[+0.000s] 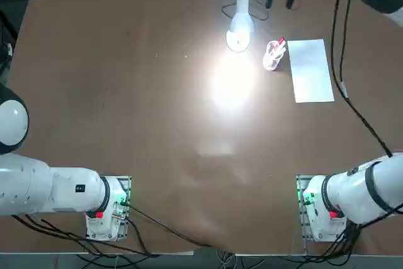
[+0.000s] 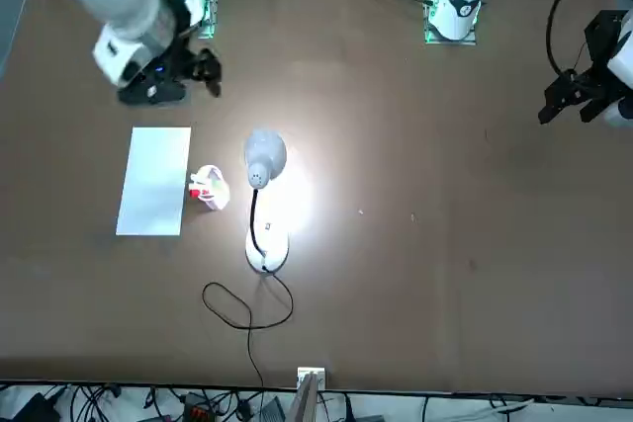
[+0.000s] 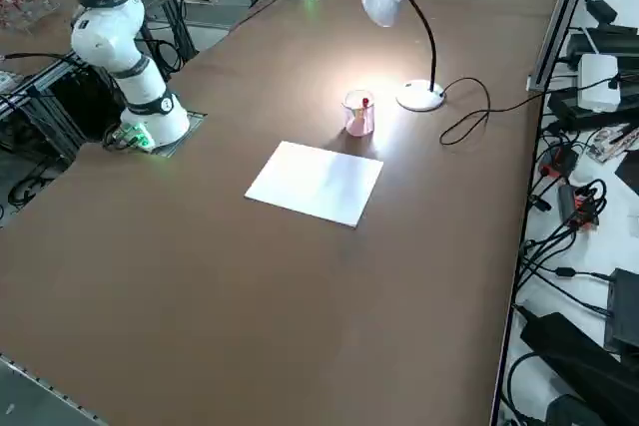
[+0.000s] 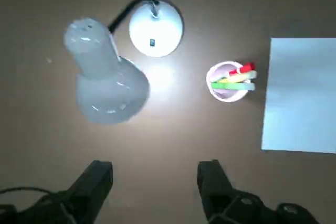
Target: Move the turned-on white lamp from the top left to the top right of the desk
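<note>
Brown matte desk (image 1: 157, 124), a bright patch of light on it at the robot side of the white desk lamp (image 4: 113, 95). Lamp is on, standing upright on its round base (image 4: 156, 29) toward the desk's far edge, slim neck bent over so the glowing head hangs on the robot side of the base. Thin black cord (image 3: 487, 107) loops on the desk behind the lamp and runs off over the far edge. Pen cup (image 4: 226, 81) with red, yellow and green pens is near the lamp, to its right; white sheet of paper (image 4: 302, 95) lies flat farther right of the lamp, past the cup. Room: beyond the lamp, past the far edge, a white surface (image 3: 624, 212) carries tangled black cables (image 3: 559, 236) and a white box (image 3: 599, 82). My right gripper (image 4: 155, 164) is raised above the desk, apart from the lamp. My fingers (image 4: 95, 182) are wide open, a broad gap between them, nothing in it. I hold nothing and touch nothing: lamp, cup and paper are all clear of me.
</note>
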